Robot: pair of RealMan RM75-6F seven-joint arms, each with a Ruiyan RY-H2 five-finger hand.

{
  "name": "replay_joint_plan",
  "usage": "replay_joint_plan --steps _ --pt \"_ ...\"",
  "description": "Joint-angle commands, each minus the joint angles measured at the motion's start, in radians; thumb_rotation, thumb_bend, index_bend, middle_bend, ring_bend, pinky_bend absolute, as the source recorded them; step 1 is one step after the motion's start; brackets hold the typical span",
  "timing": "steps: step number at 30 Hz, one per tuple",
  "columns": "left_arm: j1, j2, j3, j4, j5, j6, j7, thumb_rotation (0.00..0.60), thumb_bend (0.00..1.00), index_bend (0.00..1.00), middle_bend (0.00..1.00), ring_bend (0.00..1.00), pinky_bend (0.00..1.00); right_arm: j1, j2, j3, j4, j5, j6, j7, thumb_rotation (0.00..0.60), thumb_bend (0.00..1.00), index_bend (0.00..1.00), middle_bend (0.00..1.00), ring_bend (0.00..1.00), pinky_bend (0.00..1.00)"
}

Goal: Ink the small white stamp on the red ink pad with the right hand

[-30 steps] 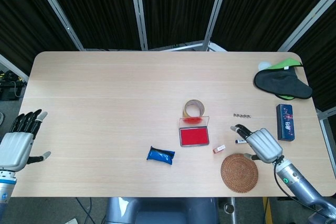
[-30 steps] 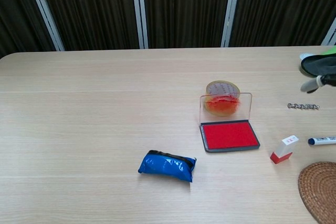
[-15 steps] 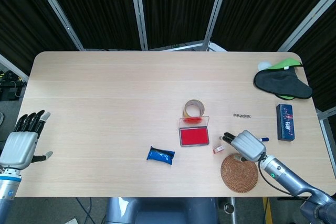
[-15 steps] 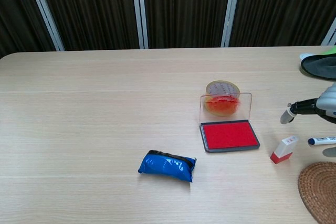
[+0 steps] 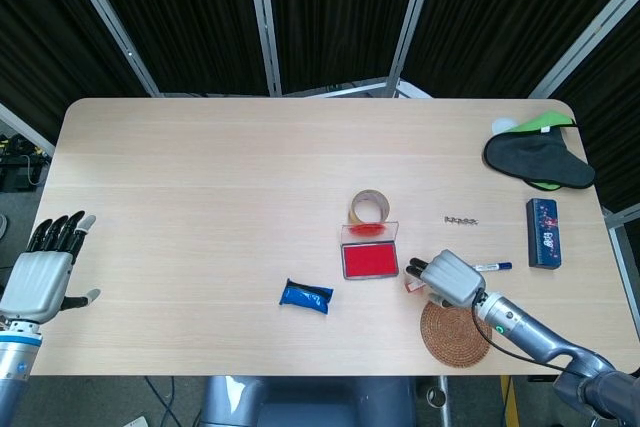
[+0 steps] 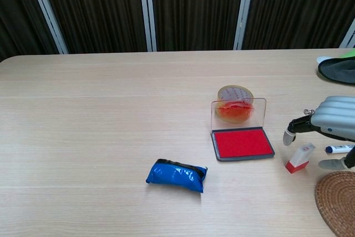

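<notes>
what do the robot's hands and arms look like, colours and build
Both hands have ribbed silver-grey backs and black fingers with pale grey tips: left hand, right hand. The right forearm is a slim metallic grey tube with a small green light near the wrist.

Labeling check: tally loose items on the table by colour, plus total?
Red or white: 2, red ink pad, small white stamp
Blue: 3, pouch, box, marker
Brown: 2, tape roll, woven coaster
Black: 1, cap
Metal: 1, chain
Total: 9
</notes>
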Motion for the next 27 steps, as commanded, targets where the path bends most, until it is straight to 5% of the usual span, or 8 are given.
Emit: replay_joint_plan --steps 1,27 --pt "0.000 0.001 0.001 0.000 -0.003 -0.001 0.000 0.600 0.00 0.00 0.00 0.00 0.00 0.003 -0.001 -0.003 0.003 0.003 -0.004 0.000 0.600 0.22 0.31 0.34 0.79 0.99" --pt "-0.003 -0.003 0.009 -0.003 -0.006 0.001 0.011 0.600 0.00 0.00 0.00 0.00 0.00 0.015 -0.036 -0.025 0.052 0.023 0.004 0.013 0.600 0.36 0.50 0.51 0.79 0.99"
